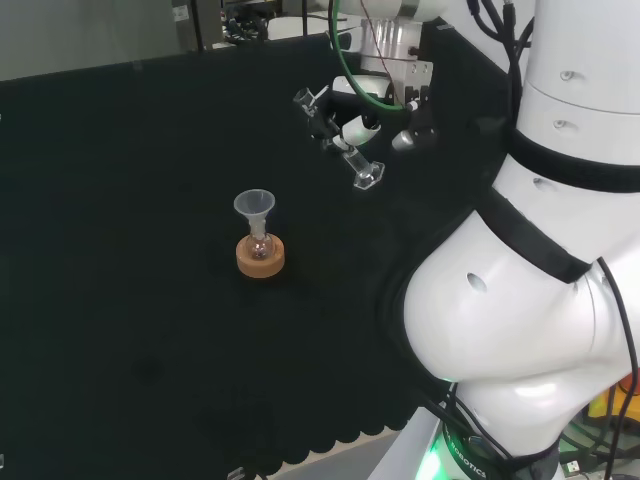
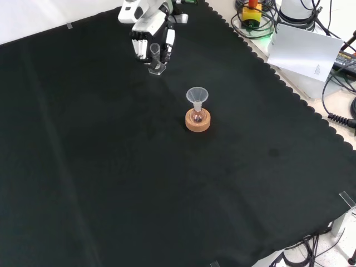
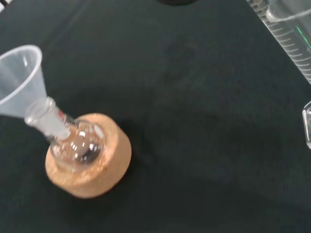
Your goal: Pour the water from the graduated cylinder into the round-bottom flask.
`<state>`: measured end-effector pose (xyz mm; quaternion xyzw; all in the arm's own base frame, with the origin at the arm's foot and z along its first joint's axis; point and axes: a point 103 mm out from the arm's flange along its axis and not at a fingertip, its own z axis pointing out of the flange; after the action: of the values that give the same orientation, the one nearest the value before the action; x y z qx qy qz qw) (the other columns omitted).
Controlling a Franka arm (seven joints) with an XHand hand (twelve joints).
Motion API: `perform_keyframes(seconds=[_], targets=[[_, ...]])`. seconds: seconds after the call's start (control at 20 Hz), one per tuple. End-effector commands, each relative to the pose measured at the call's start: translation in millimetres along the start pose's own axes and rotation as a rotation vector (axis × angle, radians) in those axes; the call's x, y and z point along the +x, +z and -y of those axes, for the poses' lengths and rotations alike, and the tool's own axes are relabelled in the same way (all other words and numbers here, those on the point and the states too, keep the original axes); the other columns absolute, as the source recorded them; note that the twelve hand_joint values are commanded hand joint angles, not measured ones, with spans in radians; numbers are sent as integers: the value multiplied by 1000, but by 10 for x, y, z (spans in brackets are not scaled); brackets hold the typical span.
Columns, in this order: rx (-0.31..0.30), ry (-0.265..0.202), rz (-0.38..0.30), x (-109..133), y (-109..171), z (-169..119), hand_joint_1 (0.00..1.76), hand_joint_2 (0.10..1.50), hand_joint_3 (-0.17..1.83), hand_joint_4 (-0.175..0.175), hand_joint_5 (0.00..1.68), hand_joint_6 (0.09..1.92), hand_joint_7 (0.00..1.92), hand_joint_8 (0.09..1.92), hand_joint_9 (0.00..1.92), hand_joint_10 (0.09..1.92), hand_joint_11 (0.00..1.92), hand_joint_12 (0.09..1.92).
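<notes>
Black cloth covers our bench, and at mid-frame in the front view the flask (image 2: 197, 116) sits on its cork ring (image 2: 197, 122) with a funnel (image 2: 197, 95) in its neck. Up at the top of that view our hand (image 2: 149, 29) has its fingers (image 2: 136, 47) curled round the cylinder (image 2: 156, 59), whose foot hangs below them. We judge we should carry it over the funnel first, then tip slowly so the water lands inside the cone.

Tan cork ring (image 2: 197, 122) – black cloth (image 2: 111, 167)
</notes>
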<state>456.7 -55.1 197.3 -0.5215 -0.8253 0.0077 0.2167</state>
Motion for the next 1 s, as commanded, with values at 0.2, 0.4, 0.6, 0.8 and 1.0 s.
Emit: perform_keyframes(seconds=[0.2,0.4,0.6,0.8,1.0], targets=[[119,1,73,306,38,226,1245,1159,-1,-175,878,1141,913,1139,1336,277,1196,814],[189,-3,102,413,119,271,1245,1158,-1,-175,879,1140,914,1138,1337,274,1196,812],[270,2,151,478,210,299,1245,1158,-1,-175,879,1138,915,1136,1339,271,1195,810],[340,29,179,492,252,328,1247,1154,-2,-175,887,1126,923,1123,1344,265,1194,808],[396,34,205,536,267,335,1248,1151,-2,-175,893,1118,930,1114,1351,262,1194,807]])
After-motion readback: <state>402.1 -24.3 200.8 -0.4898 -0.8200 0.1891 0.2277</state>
